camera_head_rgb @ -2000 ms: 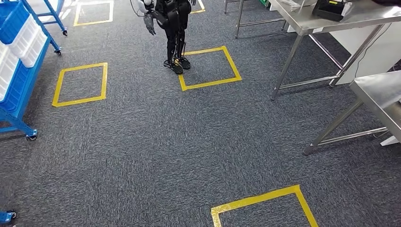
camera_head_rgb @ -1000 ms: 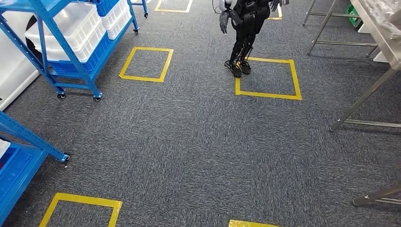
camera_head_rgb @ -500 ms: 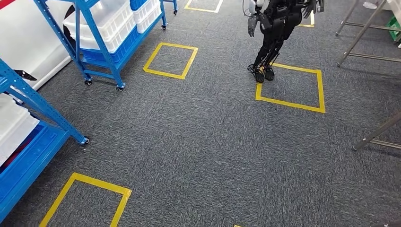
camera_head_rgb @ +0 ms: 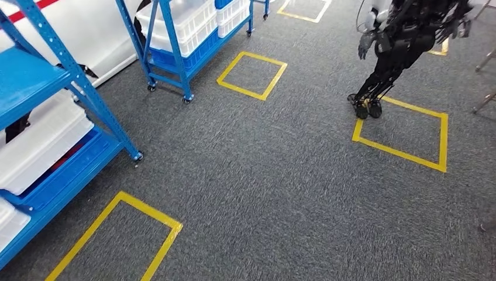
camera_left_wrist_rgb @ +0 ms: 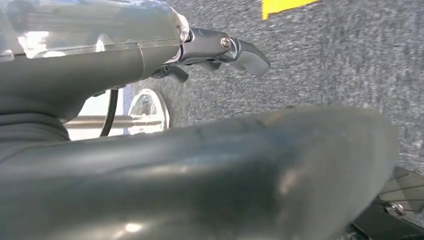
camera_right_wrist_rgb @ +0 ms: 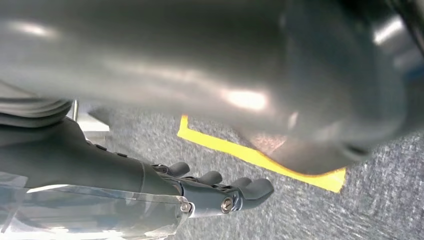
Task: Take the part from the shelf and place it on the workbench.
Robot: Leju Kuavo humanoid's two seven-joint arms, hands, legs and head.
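A blue shelf rack (camera_head_rgb: pixel 88 93) stands close on the left, with a white bin (camera_head_rgb: pixel 41 143) on its lower level. A second blue rack (camera_head_rgb: pixel 175 58) farther back holds more white bins (camera_head_rgb: pixel 196 17). I cannot make out the part itself. My left hand (camera_left_wrist_rgb: pixel 210 47) hangs over the grey carpet, fingers stretched out and holding nothing. My right hand (camera_right_wrist_rgb: pixel 210 192) hangs the same way, its fingers extended above a yellow tape line (camera_right_wrist_rgb: pixel 260 160).
Another dark humanoid robot (camera_head_rgb: pixel 398 47) stands at the back right, at the corner of a yellow tape square (camera_head_rgb: pixel 403 137). More tape squares (camera_head_rgb: pixel 251 73) mark the carpet. A metal table leg (camera_head_rgb: pixel 484 103) shows at the right edge.
The camera has turned left: the steel workbenches slid out on the right and the blue racks came in on the left. The other robot now appears farther right.
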